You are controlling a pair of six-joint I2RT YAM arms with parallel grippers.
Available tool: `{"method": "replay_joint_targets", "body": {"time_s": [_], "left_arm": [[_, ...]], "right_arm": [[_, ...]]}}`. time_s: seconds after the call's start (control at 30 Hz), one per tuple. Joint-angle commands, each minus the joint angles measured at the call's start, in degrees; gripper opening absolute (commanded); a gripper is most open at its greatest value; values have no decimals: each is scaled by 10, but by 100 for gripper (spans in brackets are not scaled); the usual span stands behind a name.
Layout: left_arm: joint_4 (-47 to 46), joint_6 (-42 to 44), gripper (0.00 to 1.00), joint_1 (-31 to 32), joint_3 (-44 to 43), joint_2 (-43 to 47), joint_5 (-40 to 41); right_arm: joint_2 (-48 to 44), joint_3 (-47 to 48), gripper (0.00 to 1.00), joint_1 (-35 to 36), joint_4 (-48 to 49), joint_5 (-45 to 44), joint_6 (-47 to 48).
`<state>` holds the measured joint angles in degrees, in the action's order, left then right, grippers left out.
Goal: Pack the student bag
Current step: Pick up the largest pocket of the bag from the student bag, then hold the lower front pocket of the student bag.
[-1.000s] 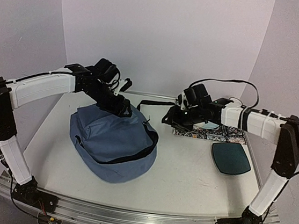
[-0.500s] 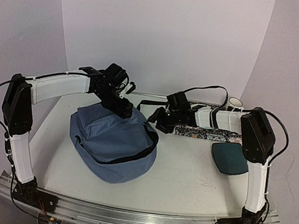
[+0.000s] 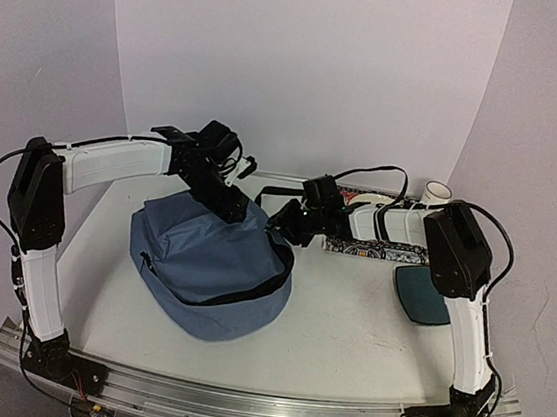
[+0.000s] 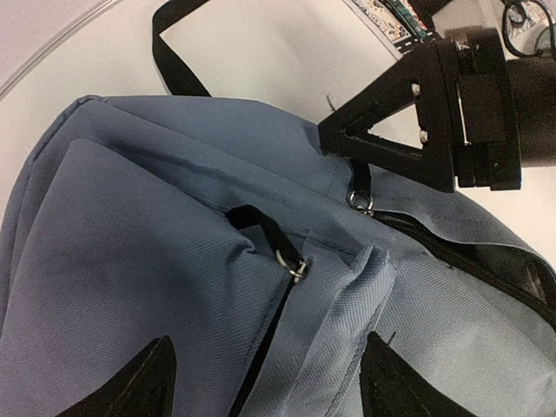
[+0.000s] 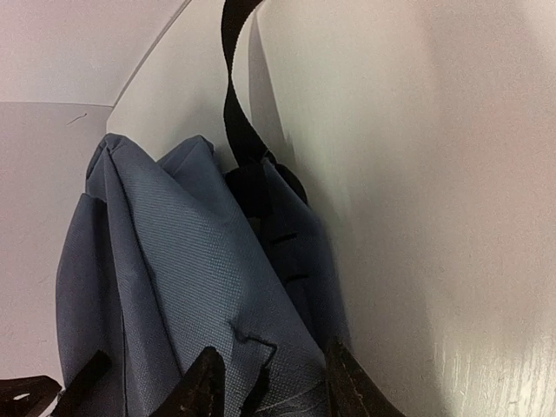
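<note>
The slate-blue student bag [image 3: 209, 269] lies left of the middle, its main zipper partly open and showing dark lining [image 4: 512, 269]. My left gripper [image 3: 227, 203] is open over the bag's rear top. Its fingertips [image 4: 139, 387] straddle a fabric fold and a zipper pull [image 4: 295, 265] without pinching them. My right gripper [image 3: 283, 225] has its jaws slightly apart around the bag's right rear edge [image 5: 261, 347], open and not visibly clamped. In the left wrist view the right gripper [image 4: 334, 130] hovers just above a second zipper pull [image 4: 360, 201].
A black strap [image 3: 282, 191] trails behind the bag toward the back wall. A patterned flat item [image 3: 387, 249] and a dark teal oval case [image 3: 428, 294] lie at the right. A white cup [image 3: 439, 193] stands at the back right.
My right arm has reached left, carrying its gripper from above the patterned item to the bag's rear edge. My left gripper shifted slightly right on the bag's top.
</note>
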<state>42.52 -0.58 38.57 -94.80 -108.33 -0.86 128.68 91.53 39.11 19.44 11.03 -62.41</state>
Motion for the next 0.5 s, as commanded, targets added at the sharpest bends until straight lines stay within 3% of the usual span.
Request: {"method": "replay_joint_targets", "body": {"time_s": [0.0,0.27,0.47], "left_arm": [[1,22,73,-2,-27,-15,-24],[11,22,67,-2,-27,-25,-25],[15,22,43,-2,-32,-24,-28]], "right_arm": [[16,31,36,2,28,18,-9],[13,34,27,2,45,38,-2],[9,40,20,3,53,51,9]]}}
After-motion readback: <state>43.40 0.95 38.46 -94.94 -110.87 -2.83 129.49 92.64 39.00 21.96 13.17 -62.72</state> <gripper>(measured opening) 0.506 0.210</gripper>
